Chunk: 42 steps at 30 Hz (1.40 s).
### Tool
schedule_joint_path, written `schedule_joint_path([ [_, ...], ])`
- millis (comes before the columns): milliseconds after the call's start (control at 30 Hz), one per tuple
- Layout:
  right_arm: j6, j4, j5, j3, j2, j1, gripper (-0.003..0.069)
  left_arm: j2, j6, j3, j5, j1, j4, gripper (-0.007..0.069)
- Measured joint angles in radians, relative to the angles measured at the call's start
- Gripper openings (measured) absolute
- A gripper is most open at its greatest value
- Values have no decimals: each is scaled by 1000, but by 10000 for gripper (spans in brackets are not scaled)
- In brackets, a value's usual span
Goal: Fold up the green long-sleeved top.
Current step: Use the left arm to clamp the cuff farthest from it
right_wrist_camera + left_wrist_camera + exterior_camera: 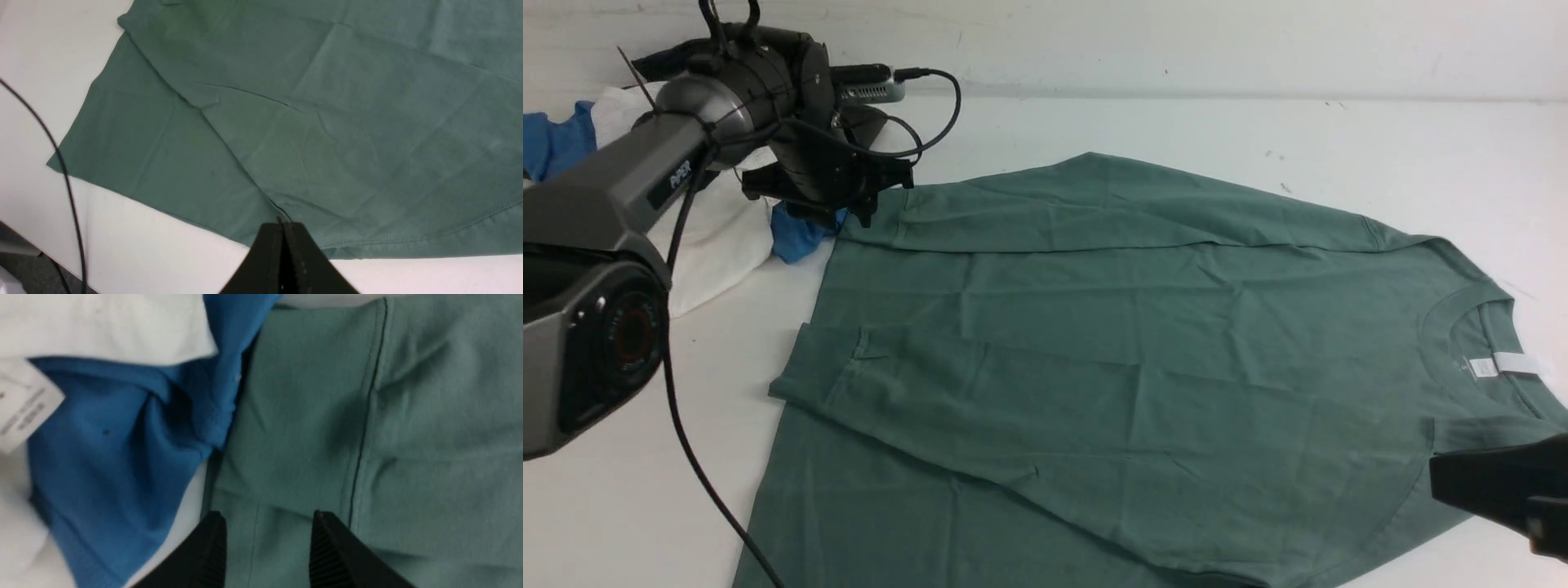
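Green long-sleeved top (pixel 1111 343) cut off at front view's bottom and right edges. Right gripper (pixel 1445 482) mostly out of frame there. Blue garment (pixel 805 233), white garment (pixel 719 237) partly hidden behind left arm (pixel 613 188). Tag (pixel 24 404) print blurred, possibly care text. Neck label (pixel 1503 365) wording too small.

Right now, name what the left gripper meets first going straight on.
Most likely the green long-sleeved top: its fabric lies straight ahead of the open left gripper, while the blue garment sits off to one side. How far is unclear.
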Motion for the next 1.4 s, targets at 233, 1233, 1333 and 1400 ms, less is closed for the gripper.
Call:
schedule_joint_path([
  [233, 0, 0, 0, 0, 0, 0, -7, 87, -28, -63, -20, 0, 33, 272],
  [1233, 0, -45, -7, 0, 0, 0, -7, 100, -54, -131, 33, 0, 87, 6],
  [1333, 0, -45, -7, 0, 0, 0, -7, 88, -22, -161, 97, 0, 61, 6],
  [1400, 0, -45, -8, 0, 0, 0, -7, 73, 14, -195, 151, 0, 27, 6],
])
